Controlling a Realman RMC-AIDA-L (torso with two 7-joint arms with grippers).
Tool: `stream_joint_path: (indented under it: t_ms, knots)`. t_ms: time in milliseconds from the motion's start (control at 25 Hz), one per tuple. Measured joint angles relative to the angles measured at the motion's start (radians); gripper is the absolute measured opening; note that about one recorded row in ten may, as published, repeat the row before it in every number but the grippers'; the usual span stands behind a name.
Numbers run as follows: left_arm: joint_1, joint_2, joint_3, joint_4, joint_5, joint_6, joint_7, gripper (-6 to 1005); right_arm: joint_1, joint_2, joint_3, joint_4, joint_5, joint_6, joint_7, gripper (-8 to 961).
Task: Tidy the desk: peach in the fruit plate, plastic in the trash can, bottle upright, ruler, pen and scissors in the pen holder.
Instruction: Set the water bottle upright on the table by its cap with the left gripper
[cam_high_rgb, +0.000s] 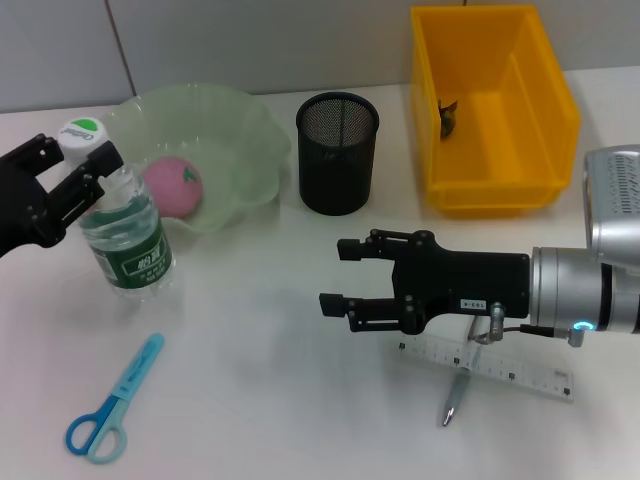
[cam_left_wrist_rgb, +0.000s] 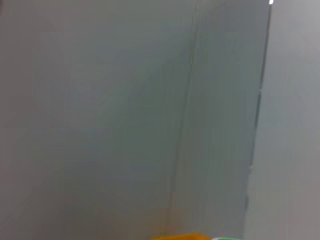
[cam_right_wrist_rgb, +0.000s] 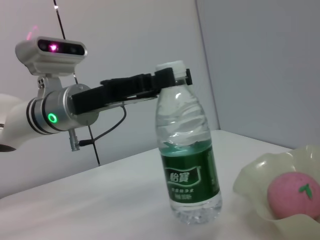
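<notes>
The bottle (cam_high_rgb: 127, 235) is held upright just above the table (cam_high_rgb: 260, 330) at the left, just near of the fruit plate (cam_high_rgb: 235, 150). The left gripper (cam_high_rgb: 88, 172) reaches in from the left edge at the height of the bottle's neck, just under the white and green cap (cam_high_rgb: 80, 134). In the right wrist view the black fingers (cam_right_wrist_rgb: 170, 80) lie on either side of the neck below the cap, jaws drawn narrow around it, so the neck sits between them; they are closed on it.

The pink peach (cam_high_rgb: 173, 186) lies in the green fruit plate, far and right of the bottle. The black mesh pen holder (cam_high_rgb: 337, 152) stands right of the plate, and the yellow bin (cam_high_rgb: 495, 110) sits at the far right with a small dark scrap (cam_high_rgb: 448, 116) inside against its left wall.

The right gripper (cam_high_rgb: 333, 276) hovers over the middle of the table, pointing left, jaws wide apart with nothing between them. Under its wrist, on the near right of the table, lies the clear ruler (cam_high_rgb: 500, 365), and the pen (cam_high_rgb: 456, 395) lies across its near edge, tip pointing near. Both are behind the jaws, not between them. The blue scissors (cam_high_rgb: 110, 402) lie flat at the near left, well apart from both grippers, handles nearest.
</notes>
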Motion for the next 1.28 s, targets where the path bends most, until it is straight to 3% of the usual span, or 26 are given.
stream_joint_path:
  t_ms: [520,1280]
  knots:
    - [0.0,-0.016,-0.011,-0.021,-0.003,-0.089,0.08,481,0.0,0.0,-0.004,0.006,-0.004,-0.004,0.0,766]
    - [-0.008,-0.017,-0.037,-0.055,-0.004,-0.162,0.102,494,0.006,-0.003,-0.004,0.007,-0.005,0.003,0.0,765]
